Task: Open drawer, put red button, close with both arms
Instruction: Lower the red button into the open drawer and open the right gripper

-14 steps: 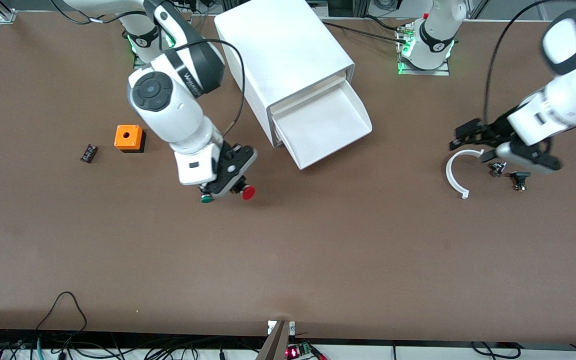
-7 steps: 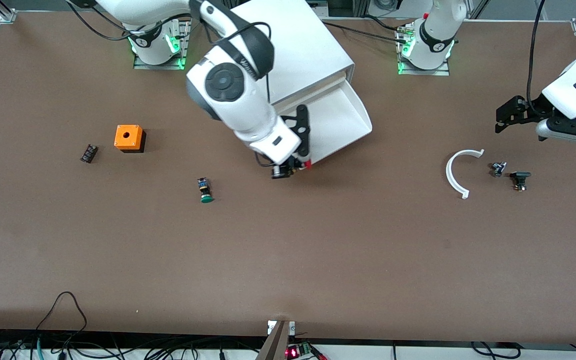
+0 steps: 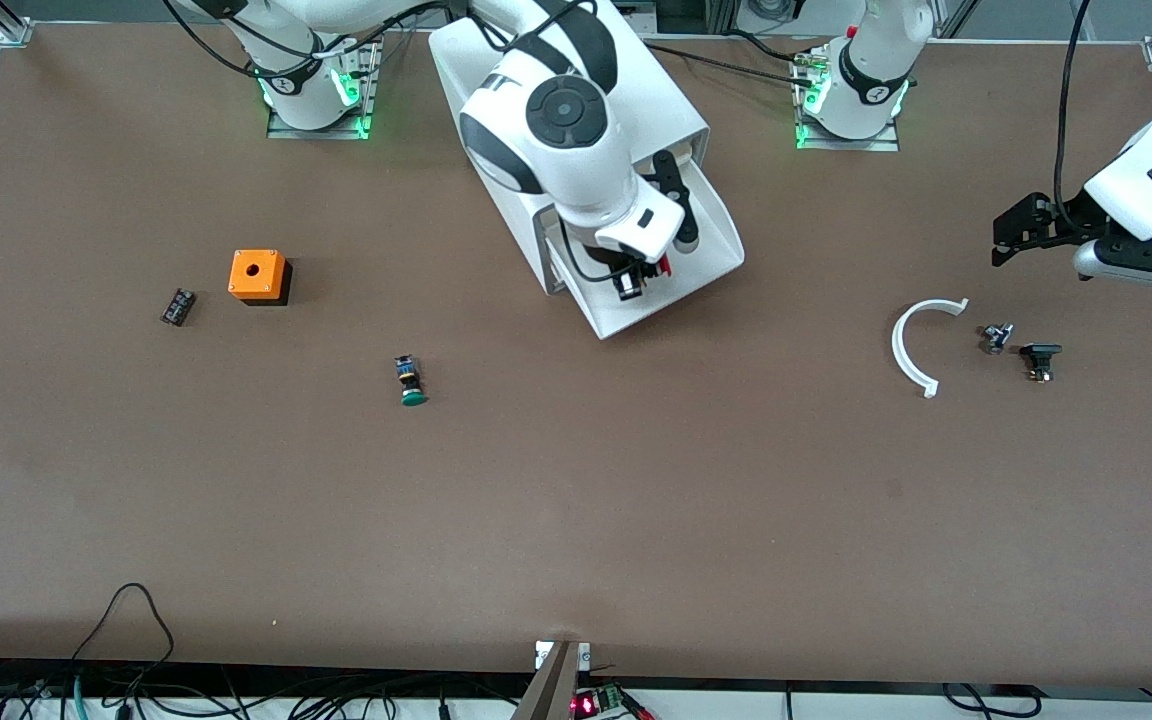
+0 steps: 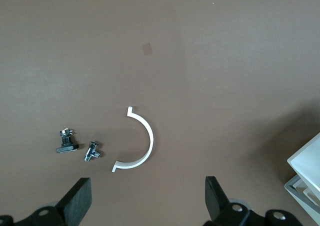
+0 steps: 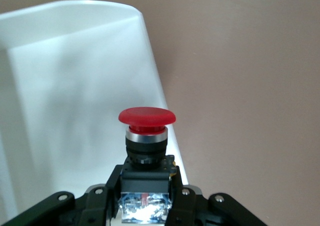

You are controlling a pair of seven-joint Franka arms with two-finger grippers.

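One brown table [image 3: 576, 520] carries one white cabinet [image 3: 556, 90] near the robots' edge, with its one drawer [image 3: 696, 250] pulled open. There are two arms. The right gripper [image 3: 641, 275] hangs over the open drawer and pinches the one red button [image 5: 147, 117] by its body, cap pointing away from the fingers. The left gripper [image 4: 147, 203], spread wide, waits over one white half ring [image 4: 140, 146] and two small metal parts [image 4: 80, 147] near the left arm's end. One green button [image 3: 409, 381], one orange box [image 3: 257, 276] and one small black part [image 3: 177, 306] lie toward the right arm's end.
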